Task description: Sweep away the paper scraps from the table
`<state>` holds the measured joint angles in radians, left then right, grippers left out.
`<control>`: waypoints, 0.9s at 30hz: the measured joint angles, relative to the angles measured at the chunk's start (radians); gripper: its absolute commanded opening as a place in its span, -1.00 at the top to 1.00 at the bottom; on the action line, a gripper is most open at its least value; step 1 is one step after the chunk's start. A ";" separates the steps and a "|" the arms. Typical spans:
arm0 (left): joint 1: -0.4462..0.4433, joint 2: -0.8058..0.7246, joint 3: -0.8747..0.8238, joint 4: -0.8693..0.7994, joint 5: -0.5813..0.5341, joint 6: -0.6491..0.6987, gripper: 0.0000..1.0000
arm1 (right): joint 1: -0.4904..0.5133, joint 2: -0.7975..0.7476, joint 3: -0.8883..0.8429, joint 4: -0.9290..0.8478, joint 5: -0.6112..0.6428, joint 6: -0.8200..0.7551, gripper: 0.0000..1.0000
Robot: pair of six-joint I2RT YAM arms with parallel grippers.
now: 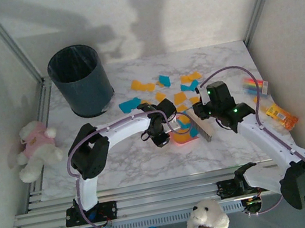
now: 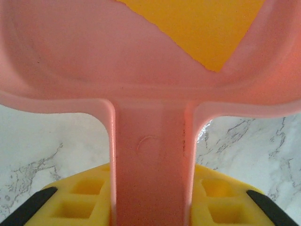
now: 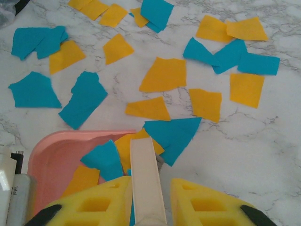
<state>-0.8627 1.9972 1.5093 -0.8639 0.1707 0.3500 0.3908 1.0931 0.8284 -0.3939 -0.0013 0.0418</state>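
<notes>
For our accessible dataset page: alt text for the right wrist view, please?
The right hand grips a pale flat handle beside a pink dustpan; orange and teal paper scraps lie in the pan and across the marble table.

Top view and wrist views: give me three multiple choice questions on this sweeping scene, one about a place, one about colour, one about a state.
1. Where on the table is the bin? A far left corner; B far right corner; C near edge.
2. The scraps are: A red and green; B orange and teal; C all white.
3. The left gripper is: A open over scraps; B shut on a scrap; C shut on the dustpan handle.
Key: 1 A, the top view shows it at the far left; 2 B, both colours lie in the right wrist view; 3 C, the pink handle is clamped in it.
</notes>
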 measured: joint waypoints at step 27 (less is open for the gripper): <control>0.000 0.000 -0.010 0.016 -0.011 -0.003 1.00 | 0.000 -0.072 -0.023 0.008 0.167 0.058 1.00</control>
<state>-0.8627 1.9972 1.4994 -0.8478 0.1596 0.3466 0.3908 1.0210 0.8055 -0.3855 0.1654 0.0998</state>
